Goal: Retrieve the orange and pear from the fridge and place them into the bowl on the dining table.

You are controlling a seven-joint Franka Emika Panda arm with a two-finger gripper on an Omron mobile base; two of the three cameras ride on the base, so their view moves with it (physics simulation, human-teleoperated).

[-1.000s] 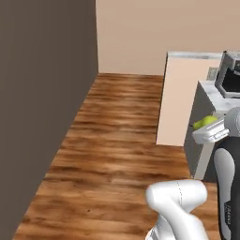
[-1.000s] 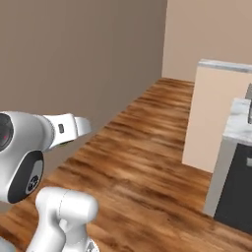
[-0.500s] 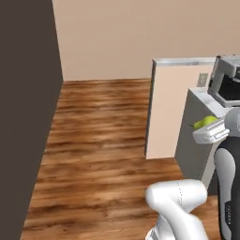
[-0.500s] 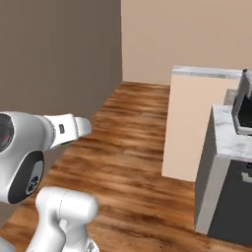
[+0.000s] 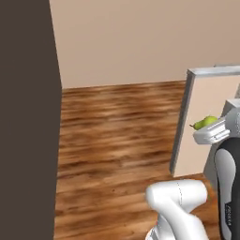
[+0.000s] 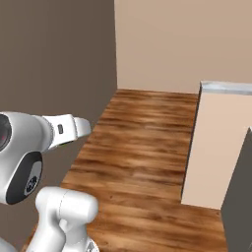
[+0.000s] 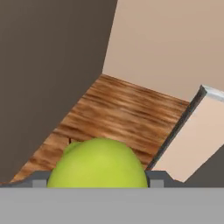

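The yellow-green pear (image 5: 205, 123) sits between the fingers of my gripper (image 5: 212, 131), which is shut on it at the right edge of the left base view, raised above the floor. In the hand view the pear (image 7: 97, 162) bulges up between the two dark finger tips, and my gripper (image 7: 97, 180) clasps it from both sides. The orange, the fridge, the bowl and the dining table are out of view.
A dark brown wall (image 5: 28, 117) stands close on the left. A beige panel with a pale grey top edge (image 5: 197, 126) stands on the right, also seen as the beige panel (image 6: 216, 147). Wooden floor (image 6: 142, 138) runs ahead to a beige back wall (image 6: 182, 44).
The whole picture has swung, so the base has turned. The dark wall has closed in on the left, and the dark counter beside the beige panel has slid off to the right. The pear stays gripped.
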